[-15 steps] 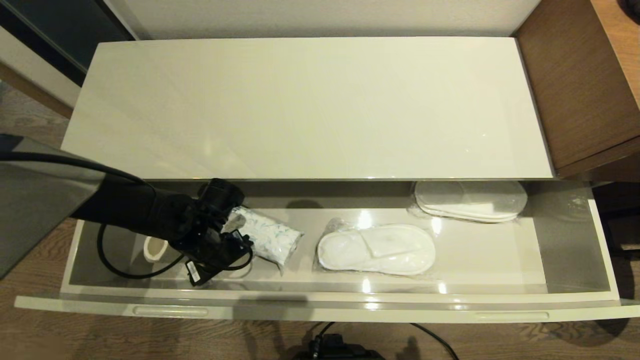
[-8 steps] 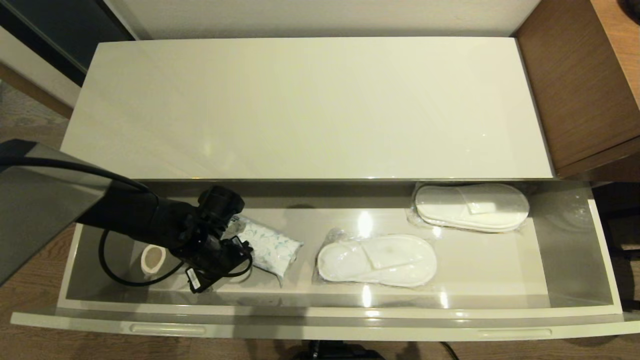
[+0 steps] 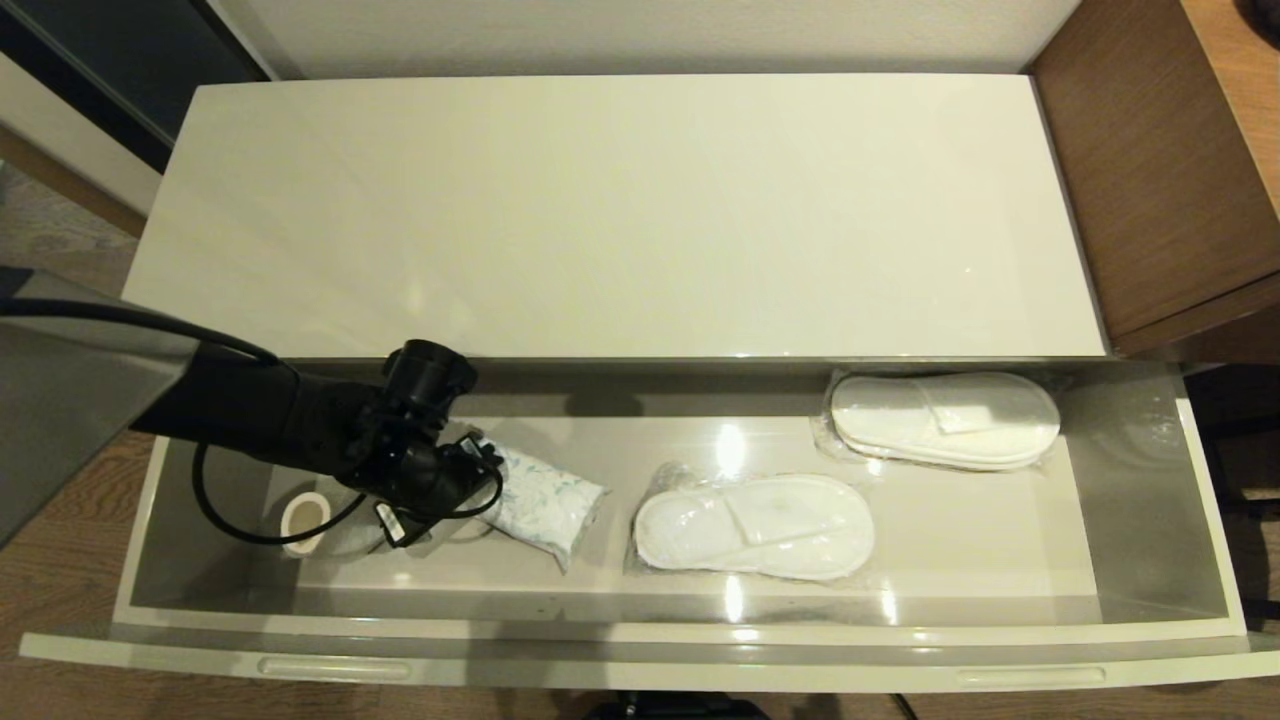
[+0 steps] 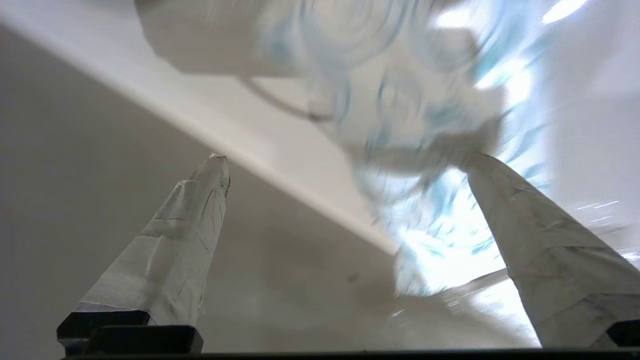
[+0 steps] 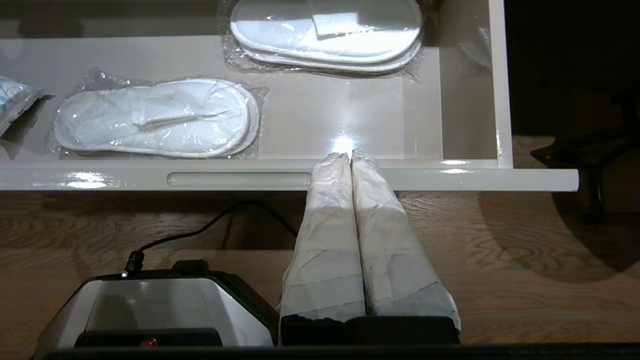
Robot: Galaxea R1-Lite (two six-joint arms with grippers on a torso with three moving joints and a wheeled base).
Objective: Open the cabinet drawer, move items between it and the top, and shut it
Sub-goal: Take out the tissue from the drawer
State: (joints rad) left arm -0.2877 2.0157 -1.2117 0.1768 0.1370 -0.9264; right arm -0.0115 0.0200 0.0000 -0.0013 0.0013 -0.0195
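Lying in the cabinet drawer (image 3: 1150, 480), blue-swirled tissue pack (image 3: 545, 497) meets left gripper's (image 4: 345, 165) parted fingers.

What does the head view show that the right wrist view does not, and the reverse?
Only the head view shows the top, the left gripper at the tissue pack's left end, and a roll of tape in the drawer's left end. Only the right wrist view shows the right gripper, jaws shut, before the drawer front by the right slot handle. Both show the open cabinet drawer and two wrapped slipper pairs.
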